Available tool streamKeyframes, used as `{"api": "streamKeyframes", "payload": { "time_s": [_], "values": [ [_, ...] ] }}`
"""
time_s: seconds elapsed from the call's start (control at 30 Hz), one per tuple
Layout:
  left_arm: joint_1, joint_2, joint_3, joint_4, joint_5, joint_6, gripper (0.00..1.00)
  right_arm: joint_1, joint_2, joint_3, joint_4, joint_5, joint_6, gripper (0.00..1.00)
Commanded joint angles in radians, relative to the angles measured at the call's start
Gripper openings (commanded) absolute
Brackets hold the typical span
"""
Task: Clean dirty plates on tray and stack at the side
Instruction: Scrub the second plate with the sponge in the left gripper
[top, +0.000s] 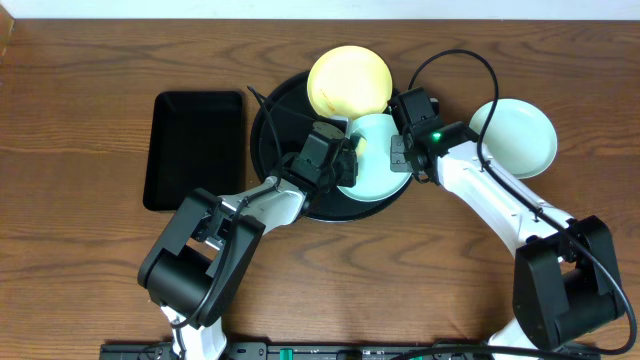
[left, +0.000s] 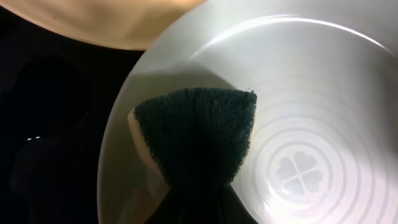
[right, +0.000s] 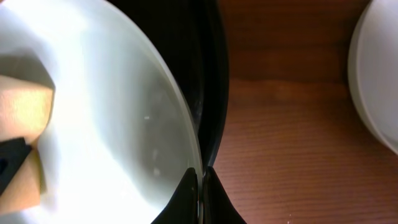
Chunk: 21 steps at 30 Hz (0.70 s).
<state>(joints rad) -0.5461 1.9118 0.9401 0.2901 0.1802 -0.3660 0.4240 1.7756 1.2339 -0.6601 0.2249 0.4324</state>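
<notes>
Brown wood-grain table (top: 80, 250) — pale strip (top: 200, 8) along far edge.

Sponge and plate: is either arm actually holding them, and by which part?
Yes. The left jaws clamp the sponge by its rear end, tip on the pale blue-green plate. The right jaws pinch that plate's rim.

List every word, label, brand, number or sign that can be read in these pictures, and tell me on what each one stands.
No words, numbers or brand names can be read in any view.
Sign, not text: a four-leaf clover emblem pressed into the middle of the pale blue-green plate.
The sponge, black round tray and rectangular tray show no marking.
</notes>
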Motion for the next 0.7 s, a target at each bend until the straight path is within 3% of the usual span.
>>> {"api": "streamKeyframes", "payload": {
  "time_s": [0.0,0.5,0.67],
  "values": [
    [-0.003,0.032,0.006,0.01,-0.017,0.009,0.08,0.01,0.011,-0.005,-0.015,-0.095,-0.023,0.01],
    [-0.003,0.032,0.006,0.045,-0.043,0.009,0.13,0.03,0.011,-0.005,-0.048,-0.098,-0.048,0.01],
    [-0.003,0.032,0.006,0.05,-0.093,0.009,0.08,0.031,0.011,-0.005,-0.046,-0.098,-0.056,0.01]
  ]
}}
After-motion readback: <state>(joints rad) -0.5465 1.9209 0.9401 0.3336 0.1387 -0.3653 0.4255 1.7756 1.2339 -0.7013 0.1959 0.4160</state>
